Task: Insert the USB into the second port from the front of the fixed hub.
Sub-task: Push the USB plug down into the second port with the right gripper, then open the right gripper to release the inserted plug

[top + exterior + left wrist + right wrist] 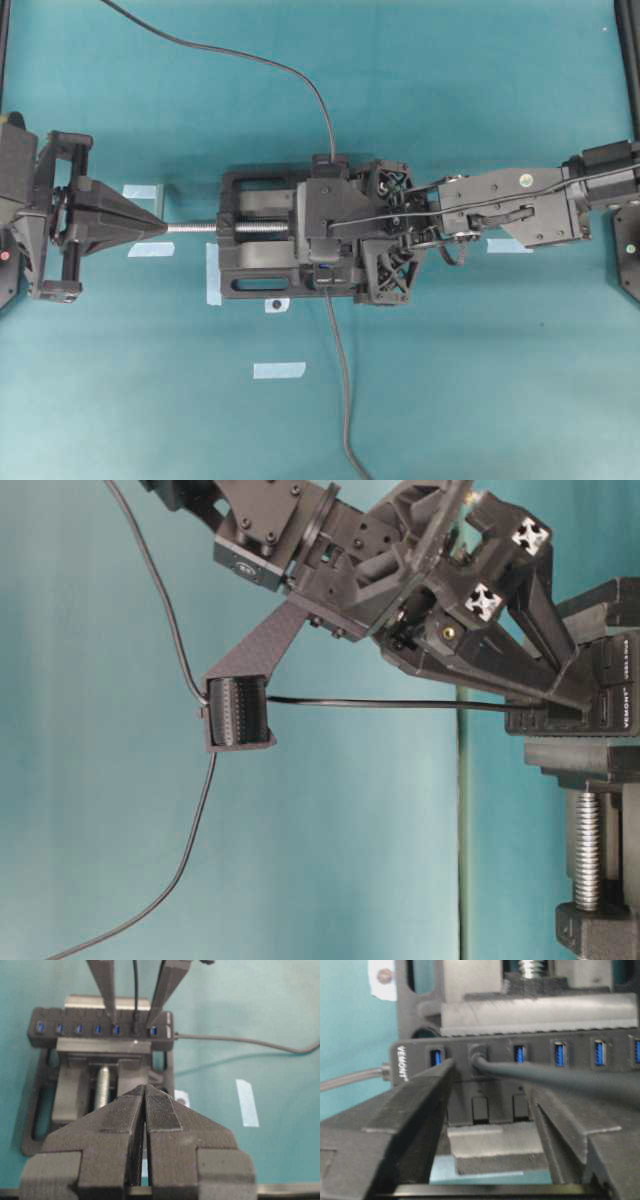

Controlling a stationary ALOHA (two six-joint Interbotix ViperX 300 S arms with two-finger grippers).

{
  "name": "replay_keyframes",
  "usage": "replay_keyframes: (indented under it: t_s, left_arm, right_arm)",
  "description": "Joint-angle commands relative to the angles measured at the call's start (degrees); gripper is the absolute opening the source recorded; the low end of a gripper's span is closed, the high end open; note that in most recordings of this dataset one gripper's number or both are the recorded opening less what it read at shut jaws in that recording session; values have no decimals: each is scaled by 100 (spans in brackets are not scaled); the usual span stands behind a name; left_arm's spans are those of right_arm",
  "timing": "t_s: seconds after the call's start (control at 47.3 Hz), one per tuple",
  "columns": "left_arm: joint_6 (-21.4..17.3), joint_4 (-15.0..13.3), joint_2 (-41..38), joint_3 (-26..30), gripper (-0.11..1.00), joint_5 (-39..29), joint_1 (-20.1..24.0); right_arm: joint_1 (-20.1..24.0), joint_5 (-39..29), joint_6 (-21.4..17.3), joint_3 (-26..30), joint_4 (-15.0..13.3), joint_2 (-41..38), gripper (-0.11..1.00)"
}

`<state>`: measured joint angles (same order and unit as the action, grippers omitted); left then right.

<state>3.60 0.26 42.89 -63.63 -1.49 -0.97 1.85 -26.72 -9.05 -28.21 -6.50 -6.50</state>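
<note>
Now we see the USB (479,1056) seated in the hub (530,1040), right hand (490,1105) spread around it, left hand (145,1110) pressed together.

White "VEMONT" lettering – fixed hub (520,1055) end face, beside the ports
</note>
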Motion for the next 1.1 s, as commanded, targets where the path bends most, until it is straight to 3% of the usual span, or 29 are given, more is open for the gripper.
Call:
replay_keyframes:
  t_s: [0.0,1.079]
  left_arm:
    - [18,9,0,88,0,62,-9]
    - [18,9,0,70,0,62,-9]
  right_arm:
    - [26,-62,-44,105,9,264,80]
    - [26,-97,-35,44,0,510,80]
